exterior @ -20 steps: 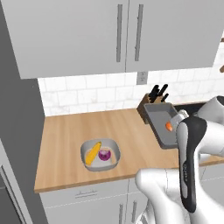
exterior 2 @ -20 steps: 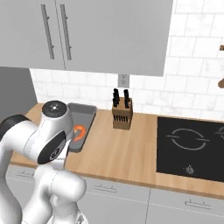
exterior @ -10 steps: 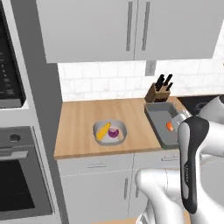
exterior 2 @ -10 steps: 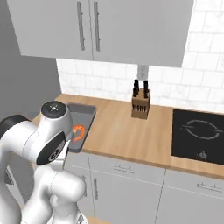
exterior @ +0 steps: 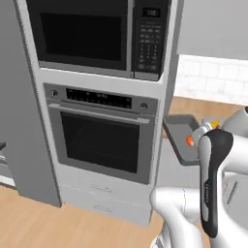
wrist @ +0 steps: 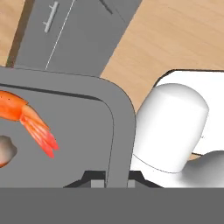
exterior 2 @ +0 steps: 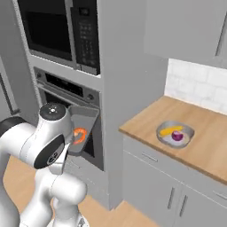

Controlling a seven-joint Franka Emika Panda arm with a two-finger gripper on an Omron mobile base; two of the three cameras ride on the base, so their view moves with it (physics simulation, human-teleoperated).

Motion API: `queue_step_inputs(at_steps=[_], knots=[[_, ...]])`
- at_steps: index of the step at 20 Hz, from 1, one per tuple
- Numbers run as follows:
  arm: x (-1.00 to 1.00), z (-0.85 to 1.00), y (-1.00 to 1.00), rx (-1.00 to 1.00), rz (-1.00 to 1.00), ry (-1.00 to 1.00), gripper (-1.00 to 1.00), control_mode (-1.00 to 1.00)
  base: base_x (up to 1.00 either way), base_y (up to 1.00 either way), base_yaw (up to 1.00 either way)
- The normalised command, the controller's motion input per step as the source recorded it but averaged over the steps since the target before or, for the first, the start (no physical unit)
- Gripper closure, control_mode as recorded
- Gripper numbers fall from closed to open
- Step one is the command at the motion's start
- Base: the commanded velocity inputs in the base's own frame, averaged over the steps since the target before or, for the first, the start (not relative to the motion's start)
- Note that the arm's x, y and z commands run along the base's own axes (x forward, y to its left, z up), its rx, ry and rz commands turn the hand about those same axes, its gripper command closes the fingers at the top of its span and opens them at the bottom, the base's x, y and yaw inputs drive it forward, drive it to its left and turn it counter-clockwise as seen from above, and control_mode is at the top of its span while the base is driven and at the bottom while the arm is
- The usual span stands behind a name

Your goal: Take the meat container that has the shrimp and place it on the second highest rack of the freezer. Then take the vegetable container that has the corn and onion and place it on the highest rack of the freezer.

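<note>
The wall oven [exterior: 104, 140] fills the middle of the left base view, with the microwave [exterior: 99, 34] above it; the freezer cannot be made out for sure, though the grey panel at the far left of the oven may be part of it. To the right of the oven runs the tabletop [exterior 2: 190, 133], and on it, well apart from the arm, sits the round pan [exterior 2: 175, 134] with the corn [exterior 2: 170, 130] and the onion [exterior 2: 178, 136]. Just right of the oven door hangs the grey meat tray [exterior: 183, 137], carried in the air by the gripper [wrist: 117, 177], whose jaws are pinched tight on the tray's rim. The tray stretches away from the gripper, the shrimp [wrist: 30, 117] lying on its floor. The freezer probably lies past the oven's left, so the tray must travel that way.
</note>
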Motion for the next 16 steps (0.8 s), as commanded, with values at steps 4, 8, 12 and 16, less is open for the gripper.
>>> queue_step_inputs(at_steps=[4,8,12,16], knots=[[0.00,0.00,0.00,0.00,0.00,0.00,1.00,1.00,-0.09,1.00,0.79],[0.00,0.00,0.00,0.00,0.00,0.00,1.00,1.00,0.07,0.88,0.73],[0.00,0.00,0.00,0.00,0.00,0.00,1.00,1.00,0.63,0.64,0.59],[0.00,0.00,0.00,0.00,0.00,0.00,1.00,1.00,0.96,0.29,0.45]])
